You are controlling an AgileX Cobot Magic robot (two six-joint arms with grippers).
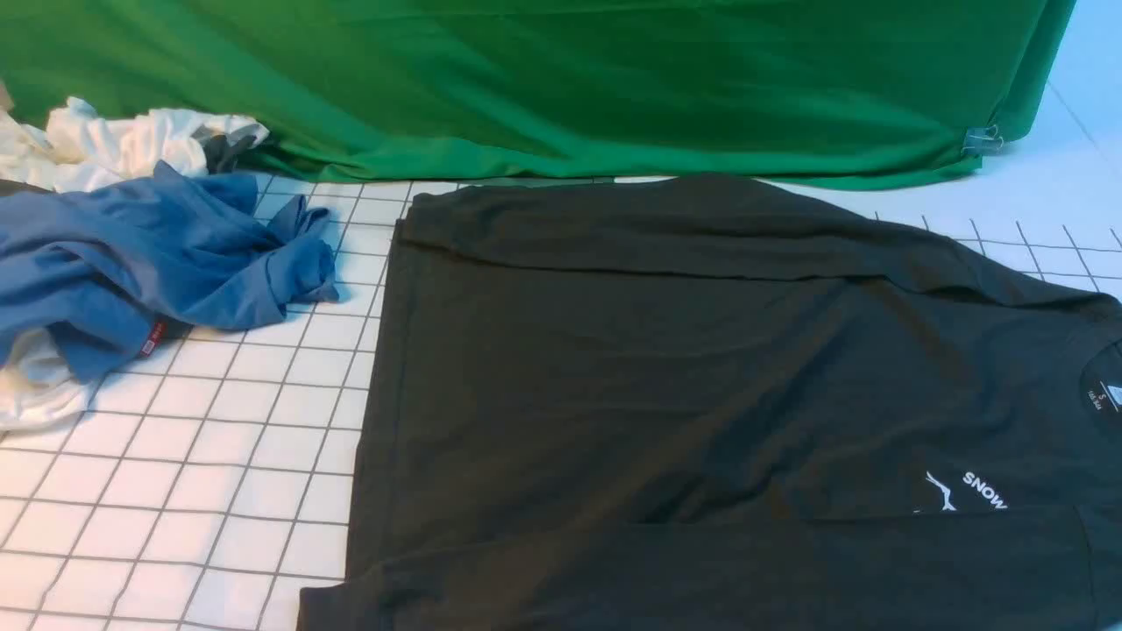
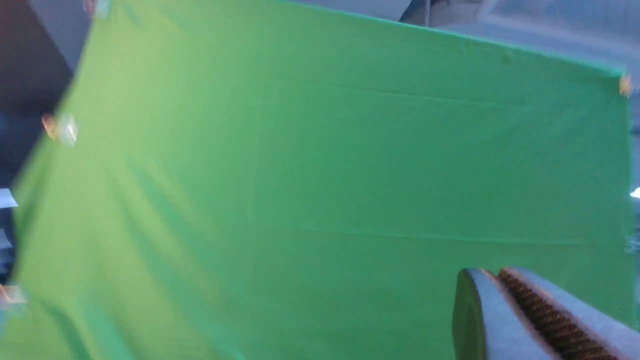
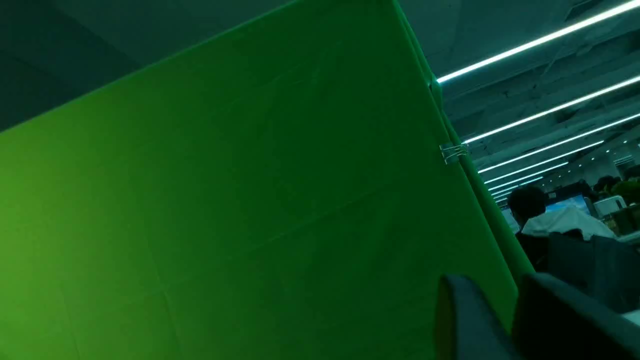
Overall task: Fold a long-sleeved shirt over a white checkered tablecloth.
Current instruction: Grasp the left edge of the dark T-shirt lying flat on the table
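Note:
The black long-sleeved shirt (image 1: 701, 394) lies flat on the white checkered tablecloth (image 1: 219, 491), collar to the right. Both sleeves are laid across the body, one along the far edge, one along the near edge. White "SNOW" lettering (image 1: 983, 491) and the neck label (image 1: 1109, 396) show at the right. Neither gripper appears in the front view. In the left wrist view my left gripper (image 2: 495, 272) is shut with nothing in it, up in the air facing the green backdrop (image 2: 300, 175). In the right wrist view my right gripper (image 3: 492, 285) stands open and empty, also facing the backdrop.
A crumpled blue garment (image 1: 149, 263) with a red tag and a white garment (image 1: 114, 145) lie piled at the far left of the cloth. The green backdrop (image 1: 561, 79) hangs along the far edge, held by a clip (image 1: 983, 138). A seated person (image 3: 550, 220) shows beyond it.

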